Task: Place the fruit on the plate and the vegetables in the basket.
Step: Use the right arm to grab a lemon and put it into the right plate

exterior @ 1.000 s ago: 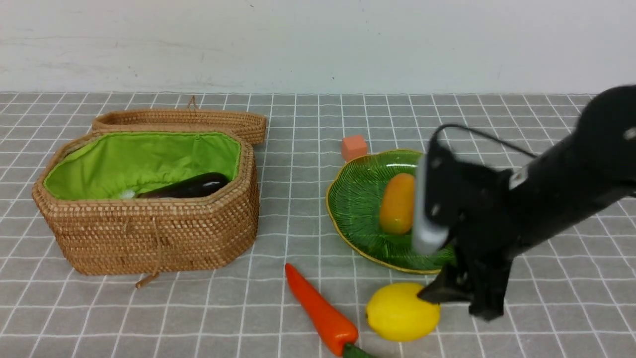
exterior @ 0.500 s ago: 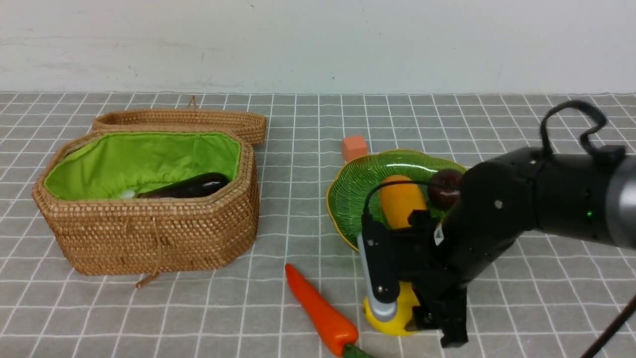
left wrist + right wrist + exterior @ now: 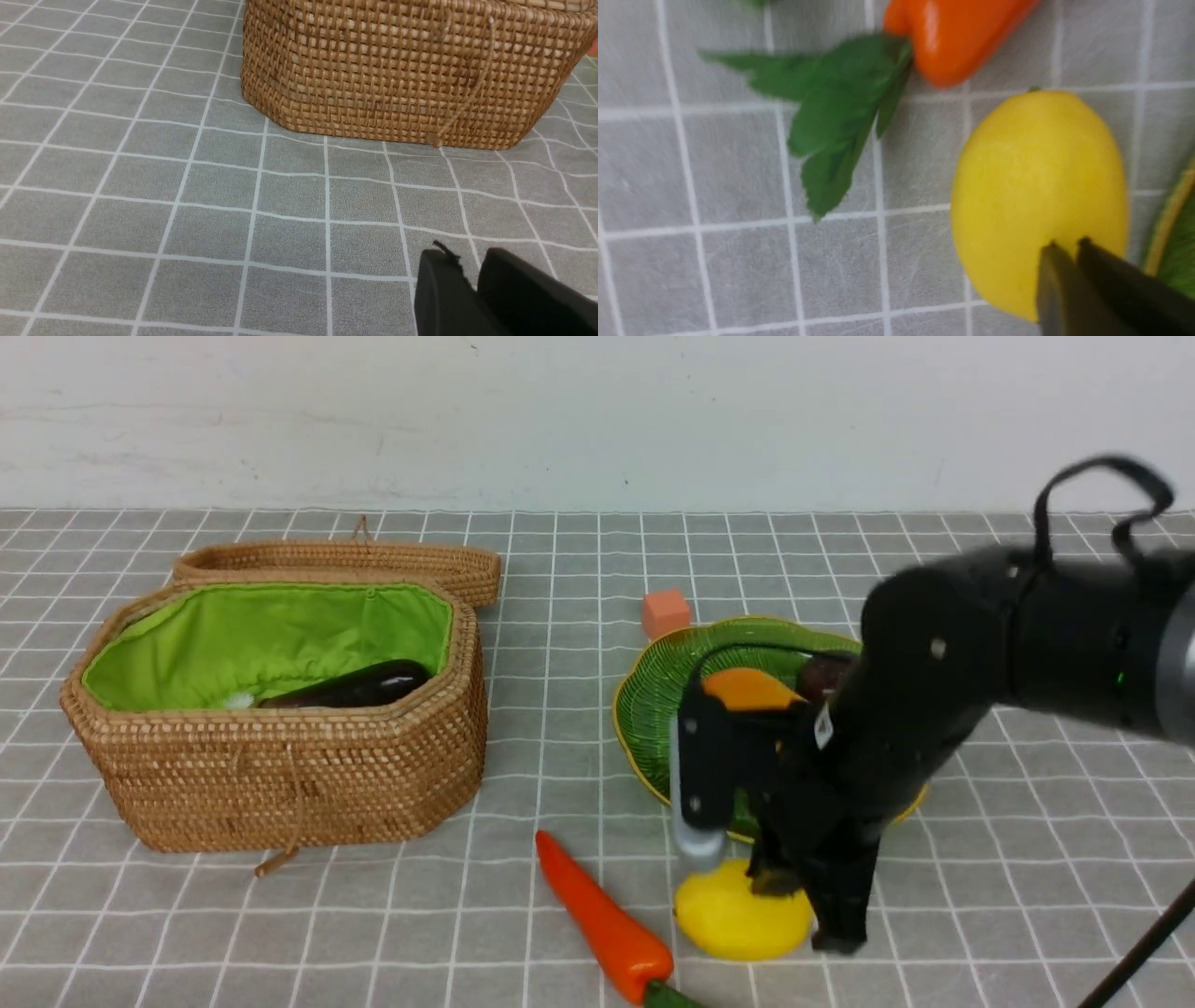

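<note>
Here, my right hand (image 3: 1069,252) is pinched shut and empty, tips over the lemon (image 3: 1031,186), which lies on the surface (image 3: 1027,896) just beside the plate (image 3: 653,709). I should open wide and straddle its middle.

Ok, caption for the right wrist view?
Right gripper, jaws shut, over the lemon, with the leafy carrot and plate rim close by.

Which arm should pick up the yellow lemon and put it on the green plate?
Right. The right hand hangs just over the lemon, beside the plate. The left hand is by the basket, far off. The right hand looks shut, so it must open first.
</note>
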